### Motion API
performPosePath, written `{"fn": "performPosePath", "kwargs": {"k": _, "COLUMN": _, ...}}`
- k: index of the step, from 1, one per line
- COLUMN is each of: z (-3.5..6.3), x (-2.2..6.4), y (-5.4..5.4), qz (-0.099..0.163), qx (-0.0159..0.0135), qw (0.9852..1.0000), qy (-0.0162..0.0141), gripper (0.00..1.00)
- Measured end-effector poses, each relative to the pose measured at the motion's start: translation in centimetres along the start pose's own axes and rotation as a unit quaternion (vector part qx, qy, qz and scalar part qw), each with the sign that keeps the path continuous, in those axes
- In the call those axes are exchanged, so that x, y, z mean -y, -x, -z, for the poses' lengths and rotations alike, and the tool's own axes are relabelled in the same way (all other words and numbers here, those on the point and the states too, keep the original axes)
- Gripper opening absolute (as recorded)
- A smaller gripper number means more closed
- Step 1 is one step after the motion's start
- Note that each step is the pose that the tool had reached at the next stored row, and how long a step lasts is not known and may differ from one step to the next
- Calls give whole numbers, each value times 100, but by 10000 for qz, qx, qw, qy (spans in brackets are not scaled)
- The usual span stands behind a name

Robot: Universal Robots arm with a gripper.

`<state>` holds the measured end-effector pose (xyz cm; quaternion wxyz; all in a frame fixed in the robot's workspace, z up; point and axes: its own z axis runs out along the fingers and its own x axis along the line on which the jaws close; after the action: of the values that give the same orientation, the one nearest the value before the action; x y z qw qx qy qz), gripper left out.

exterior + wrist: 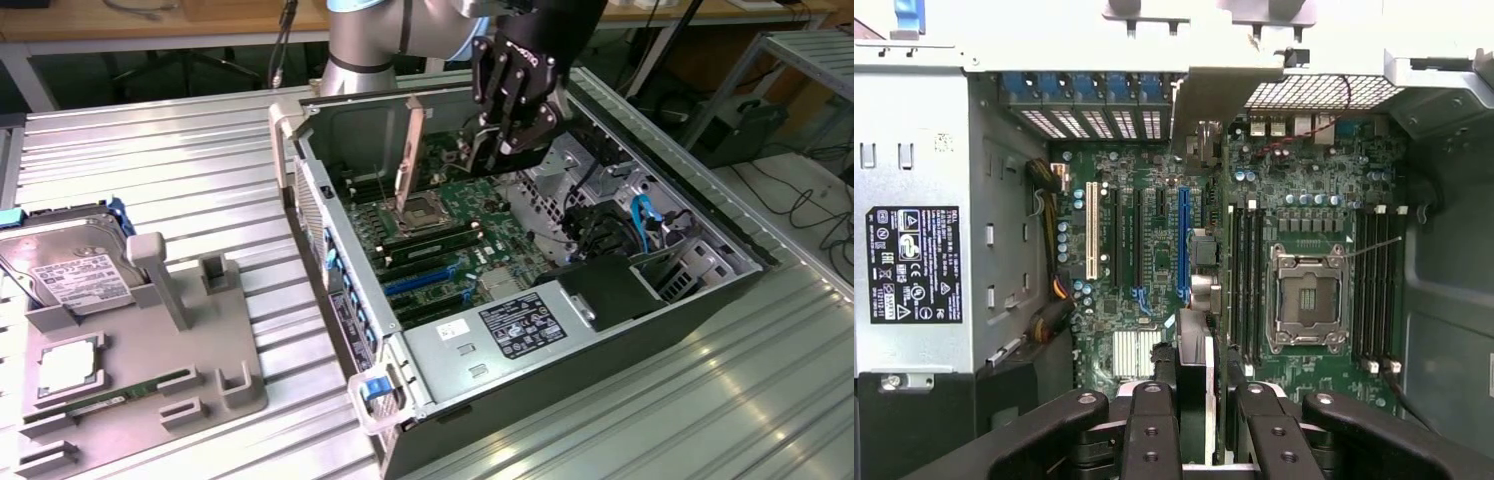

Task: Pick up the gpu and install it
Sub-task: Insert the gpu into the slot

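My gripper (491, 148) hangs over the open computer case (694, 215), shut on the gpu (447, 150). The card stands on edge above the motherboard (461, 215), with its long silver bracket (414, 135) upright toward the case's rear wall. In the wrist view the gpu (1197, 345) appears edge-on between my fingers (1153, 435), running up to its bracket (1219, 100). It sits just beside the blue expansion slot (1182, 240), between that slot and the memory slots (1244, 270). I cannot tell if its lower edge touches the board.
A grey fixture (200, 340) at the exterior view's left holds a silver hard drive (74, 270), a processor (67, 365) and a green memory stick (127, 395). Inside the case are the processor socket (1309, 295), power supply (514, 330) and blue cables (647, 225).
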<state>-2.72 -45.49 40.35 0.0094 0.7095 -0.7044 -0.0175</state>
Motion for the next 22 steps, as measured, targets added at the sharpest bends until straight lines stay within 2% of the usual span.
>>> {"fn": "performPosePath", "kwargs": {"k": 8, "z": -70, "x": 3, "y": -1, "qz": 0, "qx": 0, "qw": 10000, "qy": 0, "gripper": 27}}
{"fn": "performPosePath", "kwargs": {"k": 22, "z": -329, "x": 10, "y": 26, "qz": -25, "qx": -5, "qw": 10000, "qy": -10, "gripper": 27}}
